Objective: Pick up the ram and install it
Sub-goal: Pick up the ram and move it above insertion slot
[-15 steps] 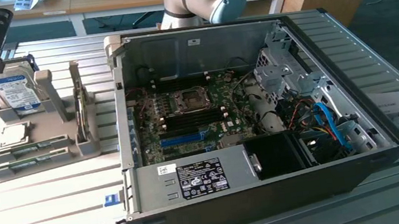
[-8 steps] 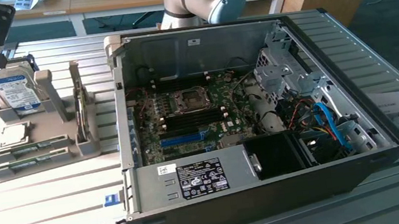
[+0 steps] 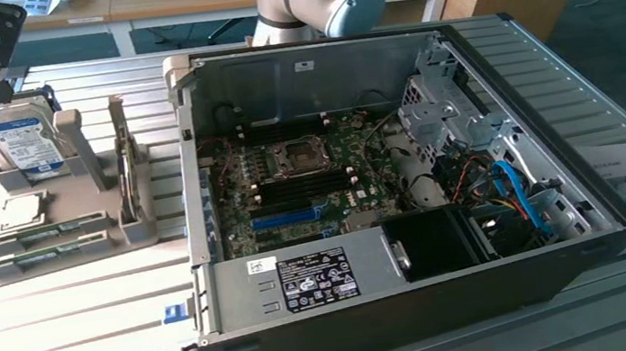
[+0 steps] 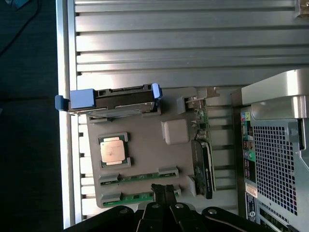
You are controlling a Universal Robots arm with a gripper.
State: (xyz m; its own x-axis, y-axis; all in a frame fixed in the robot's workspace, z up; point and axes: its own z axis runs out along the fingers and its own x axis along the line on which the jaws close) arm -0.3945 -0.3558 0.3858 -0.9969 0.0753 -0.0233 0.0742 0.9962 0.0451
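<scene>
The slatted metal worktop (image 3: 77,315) is largely taken up by the open computer case (image 3: 427,306), so little room is left beside the grey holder (image 4: 145,145). The ram (image 4: 137,197) is slotted, apparently on edge, along the holder's edge opposite the hard drive (image 4: 116,98). It is judged light, stiff and fragile, best pinched across its faces mid-length. The gripper (image 4: 163,189) is closed on nothing above the holder.
</scene>
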